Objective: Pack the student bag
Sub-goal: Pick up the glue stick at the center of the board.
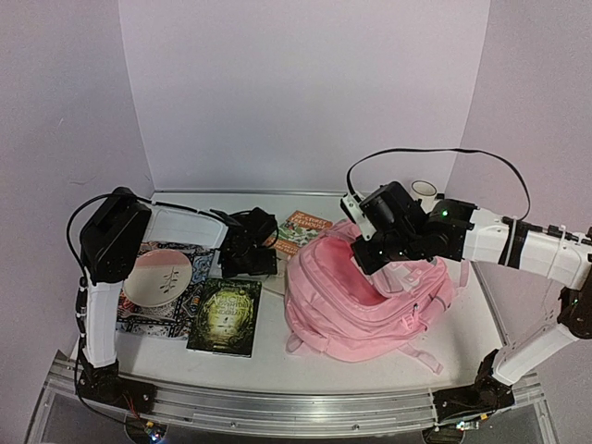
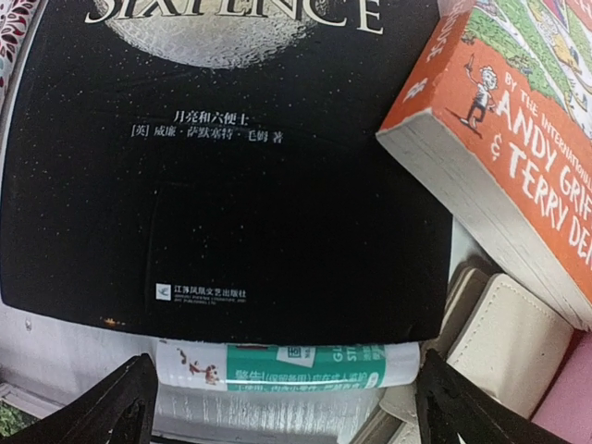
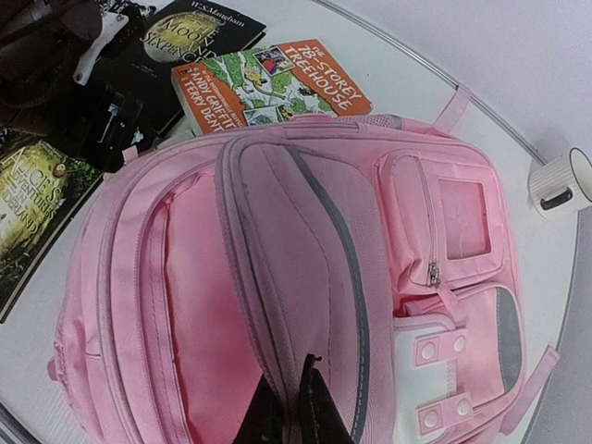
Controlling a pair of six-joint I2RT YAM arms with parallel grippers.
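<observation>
Books [image 1: 225, 317] lie left of student bag [image 1: 361, 305], perhaps touching.

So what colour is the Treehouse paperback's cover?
Orange; the thick paperback book shows best in the right wrist view.

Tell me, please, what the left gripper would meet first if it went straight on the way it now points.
Probably the green-and-white tube, lying between the left gripper's open jaws beside the black book's edge; depth is unclear.
</observation>
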